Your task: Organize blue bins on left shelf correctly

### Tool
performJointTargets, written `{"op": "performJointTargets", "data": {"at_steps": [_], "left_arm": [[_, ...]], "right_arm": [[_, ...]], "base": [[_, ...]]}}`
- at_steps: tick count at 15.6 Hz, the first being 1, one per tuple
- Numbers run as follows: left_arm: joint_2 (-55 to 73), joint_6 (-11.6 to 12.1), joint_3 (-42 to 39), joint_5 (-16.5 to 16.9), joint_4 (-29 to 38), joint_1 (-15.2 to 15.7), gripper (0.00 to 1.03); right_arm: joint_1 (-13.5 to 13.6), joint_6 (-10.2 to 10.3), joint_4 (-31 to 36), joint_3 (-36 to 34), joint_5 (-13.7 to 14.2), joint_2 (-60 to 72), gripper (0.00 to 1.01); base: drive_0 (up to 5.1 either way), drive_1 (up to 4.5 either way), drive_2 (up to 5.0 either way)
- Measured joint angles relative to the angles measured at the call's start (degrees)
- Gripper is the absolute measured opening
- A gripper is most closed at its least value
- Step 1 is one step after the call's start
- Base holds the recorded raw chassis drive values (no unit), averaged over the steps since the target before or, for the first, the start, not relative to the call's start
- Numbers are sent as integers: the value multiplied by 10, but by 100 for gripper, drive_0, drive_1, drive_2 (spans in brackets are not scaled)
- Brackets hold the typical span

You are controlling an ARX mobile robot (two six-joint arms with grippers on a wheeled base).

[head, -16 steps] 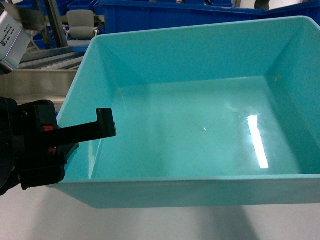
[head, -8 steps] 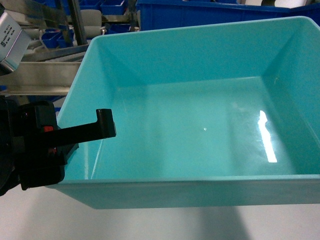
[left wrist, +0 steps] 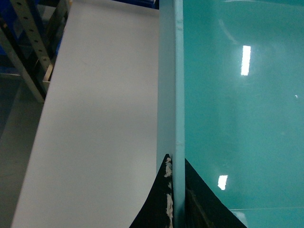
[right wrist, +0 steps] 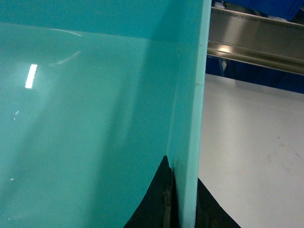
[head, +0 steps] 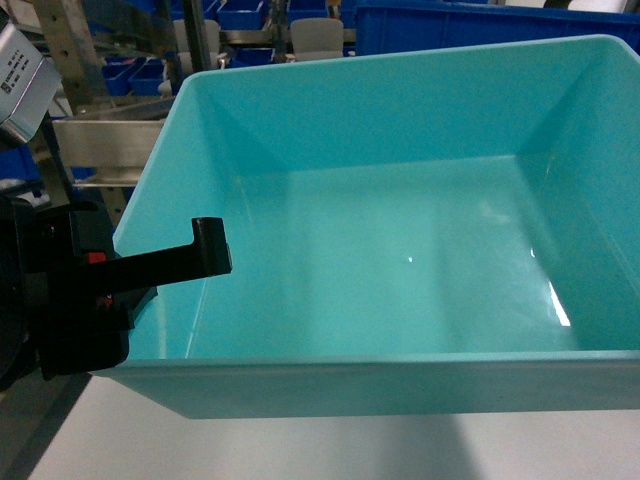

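Observation:
A large turquoise blue bin [head: 400,260] fills the head view, empty and held off the white surface. My left gripper [head: 170,265] is shut on its left wall, one black finger hooked inside. In the left wrist view the left gripper [left wrist: 176,164] pinches that wall's rim [left wrist: 178,95] from both sides. The right gripper [right wrist: 183,175] is likewise shut on the bin's right wall [right wrist: 190,95]; it is outside the head view. The left shelf [head: 105,145] shows its steel rail and posts behind the bin's far left corner.
Royal-blue bins [head: 470,25] stand behind the bin's far wall, and small blue bins [head: 130,75] sit on racking at top left. A white surface [left wrist: 95,118] lies under the bin. A steel rail [right wrist: 256,42] runs past the bin's right side.
The bin and the left gripper keep their place in the head view while the background slides to the right. The steel rail and racking now show more at top left; the light's reflection has drifted right.

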Motion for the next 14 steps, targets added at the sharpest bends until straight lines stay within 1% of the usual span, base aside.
{"op": "performJointTargets", "data": {"at_steps": [14], "left_arm": [[0,0,0,1,0,0,2]], "right_arm": [[0,0,0,0,0,0,2]], "base": [[-500,246,246]]}}
